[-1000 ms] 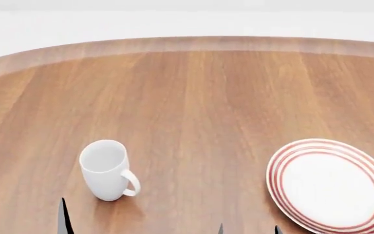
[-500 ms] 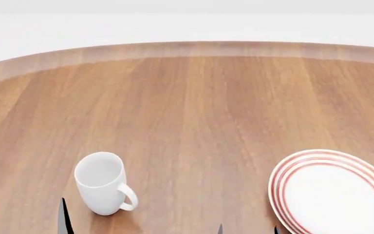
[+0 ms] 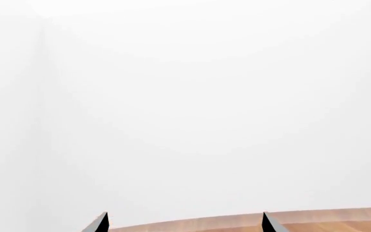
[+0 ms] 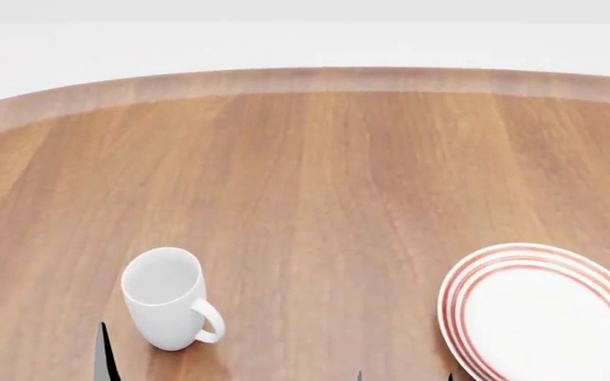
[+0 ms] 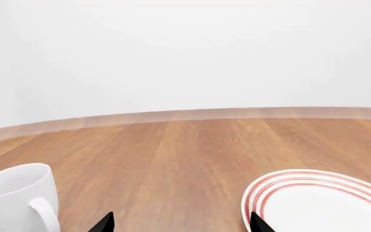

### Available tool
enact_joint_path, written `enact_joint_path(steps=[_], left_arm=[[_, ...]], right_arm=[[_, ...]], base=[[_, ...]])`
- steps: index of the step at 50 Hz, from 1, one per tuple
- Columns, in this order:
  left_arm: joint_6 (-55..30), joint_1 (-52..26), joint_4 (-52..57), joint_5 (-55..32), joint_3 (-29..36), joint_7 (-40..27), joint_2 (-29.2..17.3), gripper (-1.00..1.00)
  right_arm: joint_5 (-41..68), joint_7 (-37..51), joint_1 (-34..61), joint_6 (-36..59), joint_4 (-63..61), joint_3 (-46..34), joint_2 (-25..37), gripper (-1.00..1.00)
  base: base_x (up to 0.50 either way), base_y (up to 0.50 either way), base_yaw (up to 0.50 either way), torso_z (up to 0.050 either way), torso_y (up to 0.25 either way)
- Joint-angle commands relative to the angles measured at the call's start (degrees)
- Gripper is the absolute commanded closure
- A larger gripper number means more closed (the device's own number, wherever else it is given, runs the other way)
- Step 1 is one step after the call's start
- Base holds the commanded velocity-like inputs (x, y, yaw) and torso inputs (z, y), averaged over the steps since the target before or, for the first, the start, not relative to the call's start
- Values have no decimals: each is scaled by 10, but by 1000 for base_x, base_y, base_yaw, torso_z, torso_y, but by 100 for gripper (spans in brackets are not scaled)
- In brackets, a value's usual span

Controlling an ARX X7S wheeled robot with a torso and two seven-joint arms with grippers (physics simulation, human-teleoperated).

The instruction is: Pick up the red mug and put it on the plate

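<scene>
The red mug is out of view in all three views. The plate (image 4: pixel 546 316), white with red rings at its rim, lies at the near right of the wooden table and also shows in the right wrist view (image 5: pixel 324 205). My left gripper (image 4: pixel 40 359) is open at the lower left, just left of a plain white mug (image 4: pixel 165 295), with nothing between its fingers. My right gripper (image 4: pixel 405 377) is open at the bottom edge, close to the plate's left rim. The left wrist view shows the left gripper (image 3: pixel 184 224) open over the table's far edge. The right gripper (image 5: pixel 180 224) is empty too.
The plain white mug (image 5: pixel 19 197) stands upright, handle toward the near right. The round wooden table (image 4: pixel 316 175) stretches bare behind the mug and plate up to its curved far edge. Beyond it is a white wall.
A second ago the head view shifted, so mug, plate and table edge slid lower in the picture. Over the last half second nothing visibly moved.
</scene>
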Motion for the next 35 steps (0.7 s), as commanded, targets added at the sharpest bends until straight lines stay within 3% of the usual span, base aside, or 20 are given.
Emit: enact_joint_path(steps=[1,7,17,35], left_arm=[[5,-1,-2,-2,3,0,-1,-100],[7,-2,-3,-4,5,0,-2,-100],[9,-3,-4,-6,7,0,-3,-100],[7,-3,-3,-6,10,-4,-5,-100]], right_arm=[[0,2,-49,-13,-60,-1,25,-100],[2,17,-103,14,-172,4,66,-100],[-5,22,-171,-15,-213,11,93,-100],[-38,-9,-283,-206,-130,7,87,-100]], base=[[0,0,0,0,0],[0,0,0,0,0],[0,0,0,0,0],[0,0,0,0,0]])
